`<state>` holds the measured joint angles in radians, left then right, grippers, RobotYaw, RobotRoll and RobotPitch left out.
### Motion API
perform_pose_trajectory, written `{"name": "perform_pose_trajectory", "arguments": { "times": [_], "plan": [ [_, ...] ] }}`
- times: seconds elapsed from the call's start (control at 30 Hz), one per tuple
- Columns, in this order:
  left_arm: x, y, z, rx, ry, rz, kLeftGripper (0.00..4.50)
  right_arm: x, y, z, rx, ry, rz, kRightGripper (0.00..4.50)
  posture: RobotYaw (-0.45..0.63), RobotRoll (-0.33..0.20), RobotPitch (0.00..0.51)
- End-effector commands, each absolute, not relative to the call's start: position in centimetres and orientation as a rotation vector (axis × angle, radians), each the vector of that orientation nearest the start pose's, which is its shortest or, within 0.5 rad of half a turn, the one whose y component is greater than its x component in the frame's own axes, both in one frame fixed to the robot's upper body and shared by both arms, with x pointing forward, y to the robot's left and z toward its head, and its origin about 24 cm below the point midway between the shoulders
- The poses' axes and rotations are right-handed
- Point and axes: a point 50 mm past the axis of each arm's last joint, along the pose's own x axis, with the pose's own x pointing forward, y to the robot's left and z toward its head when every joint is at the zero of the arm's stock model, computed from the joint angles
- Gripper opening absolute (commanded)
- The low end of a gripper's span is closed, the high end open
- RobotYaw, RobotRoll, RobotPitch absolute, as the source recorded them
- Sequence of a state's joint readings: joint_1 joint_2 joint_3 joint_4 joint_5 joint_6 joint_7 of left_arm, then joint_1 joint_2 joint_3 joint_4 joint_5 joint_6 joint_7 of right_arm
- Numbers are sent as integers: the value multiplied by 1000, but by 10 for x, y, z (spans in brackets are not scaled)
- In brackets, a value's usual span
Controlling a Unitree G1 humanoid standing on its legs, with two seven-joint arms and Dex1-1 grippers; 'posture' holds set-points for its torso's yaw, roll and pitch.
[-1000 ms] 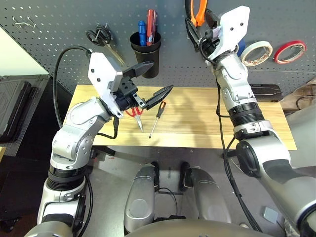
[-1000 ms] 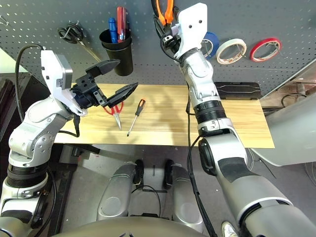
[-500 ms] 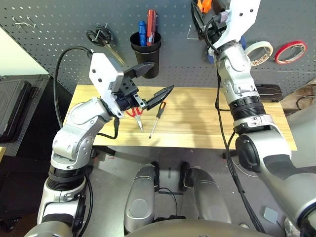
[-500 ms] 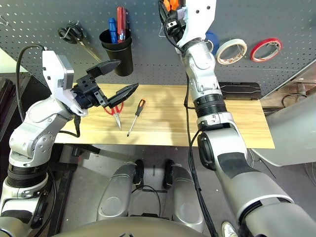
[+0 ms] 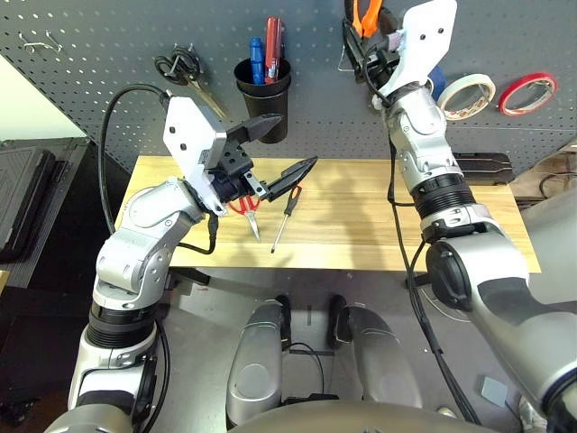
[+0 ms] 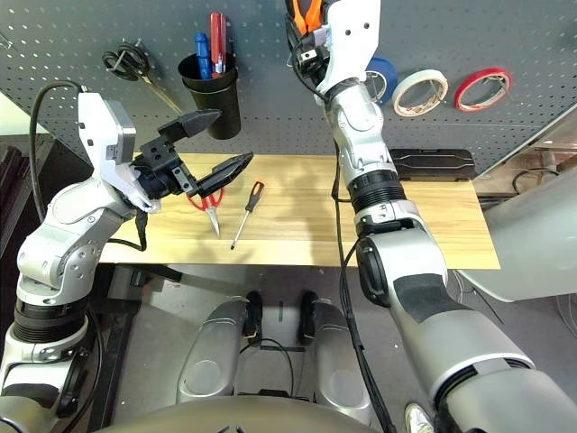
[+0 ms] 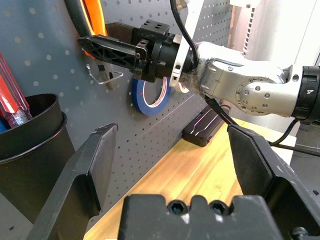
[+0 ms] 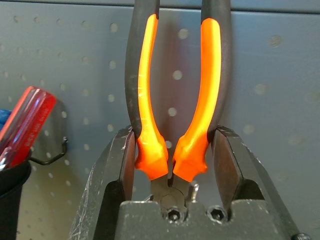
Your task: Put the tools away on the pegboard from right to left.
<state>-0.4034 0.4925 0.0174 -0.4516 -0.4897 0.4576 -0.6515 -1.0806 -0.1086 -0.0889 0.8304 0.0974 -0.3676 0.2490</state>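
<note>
While the right gripper (image 8: 172,165) clamps the orange-and-black-handled pliers (image 8: 175,100) against the pegboard (image 5: 108,36) at twelve o'clock, the left gripper (image 5: 275,149) hangs wide apart, empty, over the table's (image 5: 361,230) left part.

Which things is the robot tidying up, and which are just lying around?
For the job:
- pliers, held by the right gripper
- screwdriver
- red scissors
- pegboard

Just there:
- black scissors
- white tape
- blue tape
- red tape
- black cup
</note>
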Motion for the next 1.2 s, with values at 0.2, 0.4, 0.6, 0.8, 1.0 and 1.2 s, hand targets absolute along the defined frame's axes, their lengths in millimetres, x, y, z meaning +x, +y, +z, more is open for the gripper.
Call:
{"name": "perform_pose_trajectory", "arguments": {
  "times": [0.2,0.4,0.6,0.8,1.0,1.2],
  "plan": [
    [260,139,205,210,-279,-941,4500,396,-94,229,-89,-552,404,2410,234,0,209],
    [261,137,206,212,-282,-946,4500,394,-97,218,-116,-516,400,2760,225,0,211],
    [261,137,205,214,-279,-947,4500,386,-107,215,-162,-562,379,4489,227,0,217],
    [262,139,202,213,-272,-936,4500,368,-128,207,-186,-631,366,4489,226,0,223],
    [264,142,198,210,-265,-915,4500,345,-140,195,-243,-607,463,4489,217,0,231],
    [270,148,184,221,-228,-852,4500,315,-155,152,-311,-327,641,4489,212,0,237]
  ]
}}
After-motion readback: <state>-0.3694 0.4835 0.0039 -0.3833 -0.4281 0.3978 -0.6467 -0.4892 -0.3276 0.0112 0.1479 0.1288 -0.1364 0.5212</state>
